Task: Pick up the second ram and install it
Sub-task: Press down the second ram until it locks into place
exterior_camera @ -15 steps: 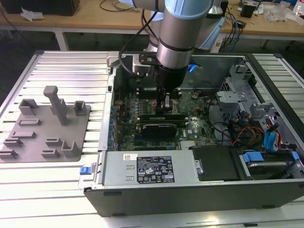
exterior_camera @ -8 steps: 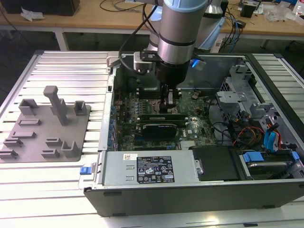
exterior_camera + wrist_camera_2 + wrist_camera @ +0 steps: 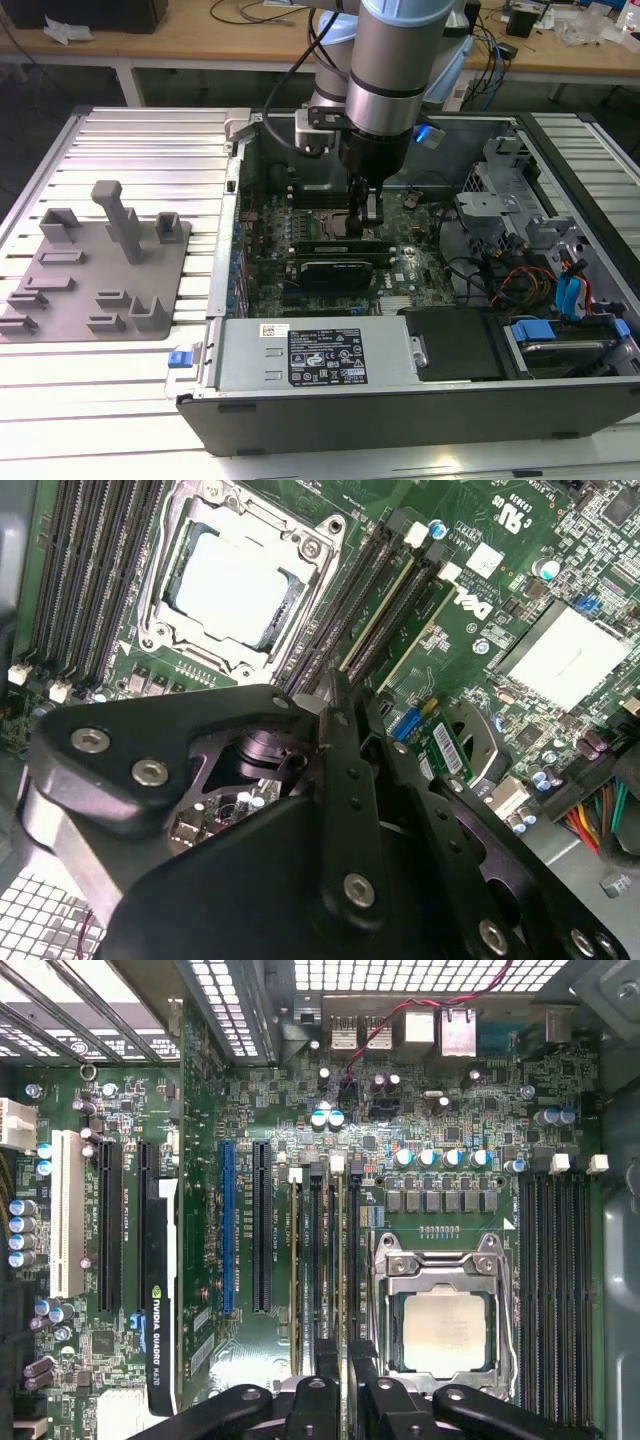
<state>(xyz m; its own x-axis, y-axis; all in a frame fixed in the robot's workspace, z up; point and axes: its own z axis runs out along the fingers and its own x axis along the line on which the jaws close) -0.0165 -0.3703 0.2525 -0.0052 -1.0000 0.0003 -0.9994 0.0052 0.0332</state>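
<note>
Mid-frame in the exterior view, our pincer (image 3: 371, 213) pinches the ram (image 3: 340, 1260) over its slot (image 3: 316, 1260); we should press straight, evenly.

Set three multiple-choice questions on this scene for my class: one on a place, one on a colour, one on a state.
1. Where is the gripper?
A. Above the drive bays.
B. Inside the open computer case, above the motherboard.
C. Outside, above a bench.

2. What colour is the holder plate beside the case?
A. Red.
B. Yellow.
C. Grey.

3. How is the CPU socket?
A. Holds a processor, no cooler on it.
B. Empty.
C. Under a cooler.

Answers:
1 B, the exterior view shows the arm reaching down into the case.
2 C, the plate is plain grey.
3 A, the bare silver lid shows in both wrist views.
</note>
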